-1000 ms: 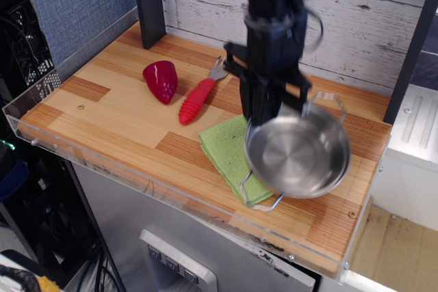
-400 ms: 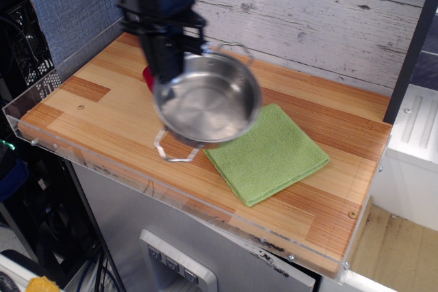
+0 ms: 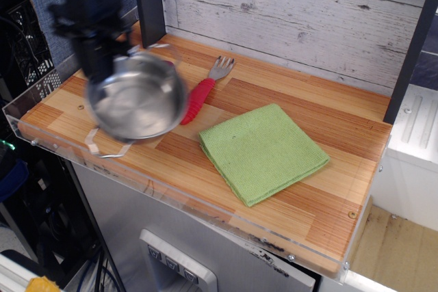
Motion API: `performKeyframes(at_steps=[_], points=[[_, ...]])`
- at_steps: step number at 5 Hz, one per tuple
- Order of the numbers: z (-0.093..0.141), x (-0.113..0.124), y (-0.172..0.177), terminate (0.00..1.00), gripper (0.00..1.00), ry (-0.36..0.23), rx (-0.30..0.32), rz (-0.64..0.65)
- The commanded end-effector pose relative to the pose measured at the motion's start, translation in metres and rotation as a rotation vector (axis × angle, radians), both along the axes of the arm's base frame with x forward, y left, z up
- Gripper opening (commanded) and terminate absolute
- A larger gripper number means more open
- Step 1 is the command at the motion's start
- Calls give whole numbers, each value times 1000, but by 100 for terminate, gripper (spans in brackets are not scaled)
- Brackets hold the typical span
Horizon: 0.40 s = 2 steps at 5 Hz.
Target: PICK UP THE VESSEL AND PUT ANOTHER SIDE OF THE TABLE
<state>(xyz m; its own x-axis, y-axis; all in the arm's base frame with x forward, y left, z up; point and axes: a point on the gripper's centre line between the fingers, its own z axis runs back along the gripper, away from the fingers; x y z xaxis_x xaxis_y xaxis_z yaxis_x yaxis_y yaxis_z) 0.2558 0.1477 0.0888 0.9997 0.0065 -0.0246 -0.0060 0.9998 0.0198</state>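
The vessel (image 3: 137, 100) is a shallow shiny steel pot with wire loop handles. It hangs tilted above the left part of the wooden table (image 3: 287, 107), its open side facing the camera. My gripper (image 3: 102, 56) is black and blurred by motion. It is shut on the pot's far rim and holds it in the air. One loop handle (image 3: 102, 148) points down toward the table's front left edge. The pot hides the dark-red pepper.
A folded green cloth (image 3: 263, 152) lies at the table's middle right. A red-handled fork (image 3: 205, 90) lies to the right of the pot. A black post (image 3: 149, 1) stands at the back left. A clear acrylic rim (image 3: 178, 200) runs along the front edge.
My gripper has carried the pot from over the right side of the table, across the green cloth, to the left side. The cloth is now uncovered and the pepper is hidden.
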Motion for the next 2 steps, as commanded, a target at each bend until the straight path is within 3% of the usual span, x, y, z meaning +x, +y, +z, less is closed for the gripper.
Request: performKeyframes(at_steps=[1, 2], points=[[2, 0, 79, 0, 0, 11, 112, 101], [-1, 0, 100, 0, 0, 29, 132, 135]])
